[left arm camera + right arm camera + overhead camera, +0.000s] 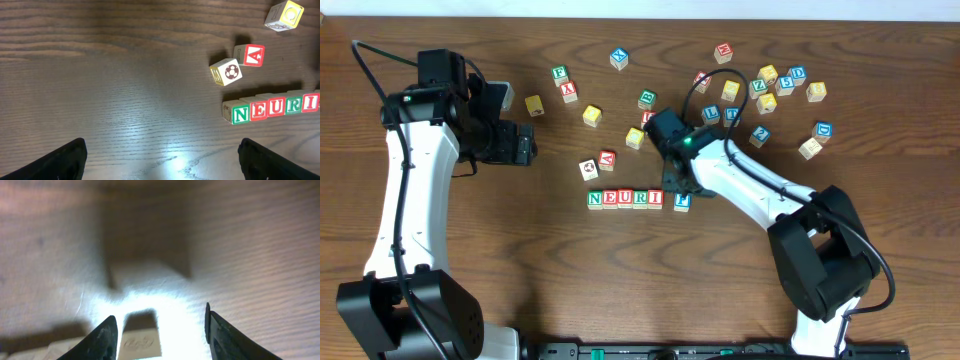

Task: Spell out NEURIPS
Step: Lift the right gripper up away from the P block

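Five cubes in a row spell NEURI (625, 198) at the table's middle: green N (240, 113), red E (258, 110), U (274, 107), green R (293, 104), I (310, 102). A blue-lettered P cube (682, 200) sits just right of the I, slightly apart and a little lower. My right gripper (678, 188) hovers over it, open. In the right wrist view that cube (141, 342) lies between the fingers of my right gripper (160, 315), near the left finger, with a wide gap to the right one. My left gripper (520, 143) (160, 150) is wide open over bare wood. I cannot pick out the S cube.
A football-picture cube (226, 72) and a red A cube (250, 55) lie just above the row's left end. Several loose cubes are scattered at the back right (766, 102), and others at the back middle (592, 115). The right arm (760, 190) stretches across the table's right half.
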